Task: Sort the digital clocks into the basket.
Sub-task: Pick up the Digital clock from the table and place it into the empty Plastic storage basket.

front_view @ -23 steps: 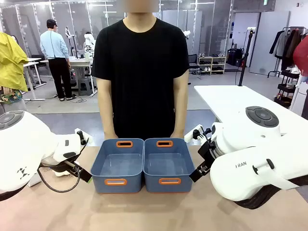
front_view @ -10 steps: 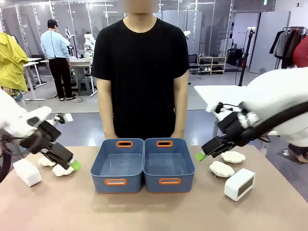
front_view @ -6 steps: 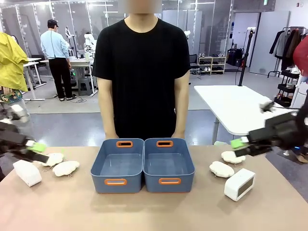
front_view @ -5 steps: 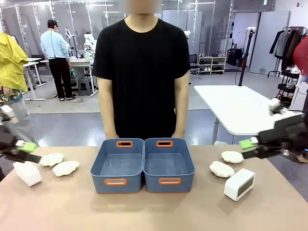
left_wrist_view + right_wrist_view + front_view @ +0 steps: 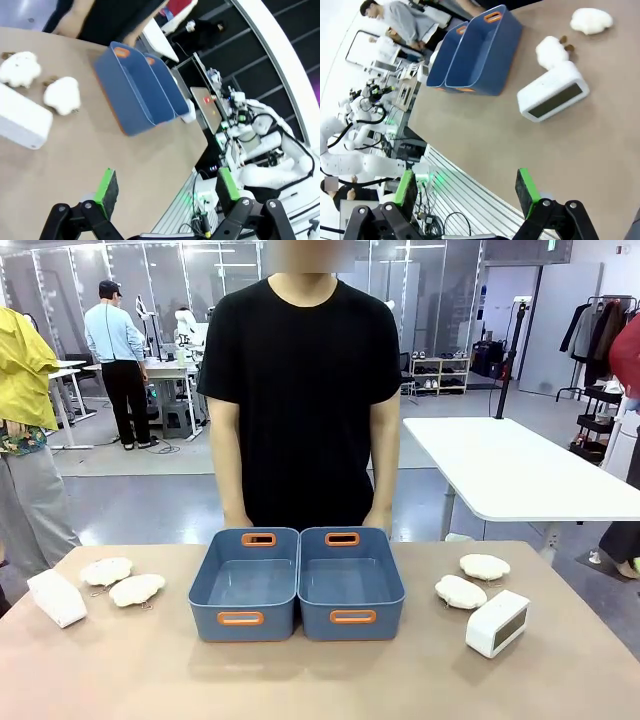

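Both the left hand (image 5: 166,187) and the right hand (image 5: 466,189) are spread wide, holding nothing, up above the worktop (image 5: 125,165).

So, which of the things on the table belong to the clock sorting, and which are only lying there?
For the job: left clock, right clock, left basket, right basket. I cannot tell which basket is meant.
Only lying there: left plushes, right plushes.
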Robot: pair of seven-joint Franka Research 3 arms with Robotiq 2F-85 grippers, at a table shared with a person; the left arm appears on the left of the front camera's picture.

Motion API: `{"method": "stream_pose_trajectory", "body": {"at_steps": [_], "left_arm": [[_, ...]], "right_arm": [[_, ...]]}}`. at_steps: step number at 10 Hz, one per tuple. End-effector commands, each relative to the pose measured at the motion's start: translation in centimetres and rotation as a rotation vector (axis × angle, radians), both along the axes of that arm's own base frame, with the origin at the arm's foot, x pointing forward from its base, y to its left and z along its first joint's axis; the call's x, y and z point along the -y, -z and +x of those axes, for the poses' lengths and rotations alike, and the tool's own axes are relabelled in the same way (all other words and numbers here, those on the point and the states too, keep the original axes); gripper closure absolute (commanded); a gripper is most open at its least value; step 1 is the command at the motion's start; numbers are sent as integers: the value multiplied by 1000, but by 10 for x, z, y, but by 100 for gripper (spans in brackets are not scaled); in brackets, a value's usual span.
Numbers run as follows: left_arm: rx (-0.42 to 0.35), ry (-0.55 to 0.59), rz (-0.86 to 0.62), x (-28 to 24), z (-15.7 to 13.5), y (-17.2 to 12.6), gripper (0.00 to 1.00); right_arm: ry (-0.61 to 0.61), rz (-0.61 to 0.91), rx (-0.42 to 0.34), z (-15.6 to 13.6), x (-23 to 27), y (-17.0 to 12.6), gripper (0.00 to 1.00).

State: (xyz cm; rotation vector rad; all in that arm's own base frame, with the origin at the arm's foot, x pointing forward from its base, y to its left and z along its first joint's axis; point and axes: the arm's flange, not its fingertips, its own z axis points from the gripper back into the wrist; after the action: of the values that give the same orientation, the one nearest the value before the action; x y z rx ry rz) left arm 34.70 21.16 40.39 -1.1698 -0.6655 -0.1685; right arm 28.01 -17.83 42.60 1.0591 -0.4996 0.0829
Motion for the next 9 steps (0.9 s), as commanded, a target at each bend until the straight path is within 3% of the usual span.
{"method": "stream_pose_trajectory", "body": {"at_steps": [1,3,4,9], "left_arm": [[52,-52,-20,-6,-12,-8,0],[49,-74,-11,-3,-20,-10,0],[18,-58,-5,-18,-13,-6,0],[18,-58,-5,-18,-13,-6,0]], "right_arm": [[44,-22,33,-27,-6,-2,0],[117,-24,36,-35,-3,5,0],[66,-17,25,-17,18,-9,0],[66,-17,25,-17,18,-9,0]]}}
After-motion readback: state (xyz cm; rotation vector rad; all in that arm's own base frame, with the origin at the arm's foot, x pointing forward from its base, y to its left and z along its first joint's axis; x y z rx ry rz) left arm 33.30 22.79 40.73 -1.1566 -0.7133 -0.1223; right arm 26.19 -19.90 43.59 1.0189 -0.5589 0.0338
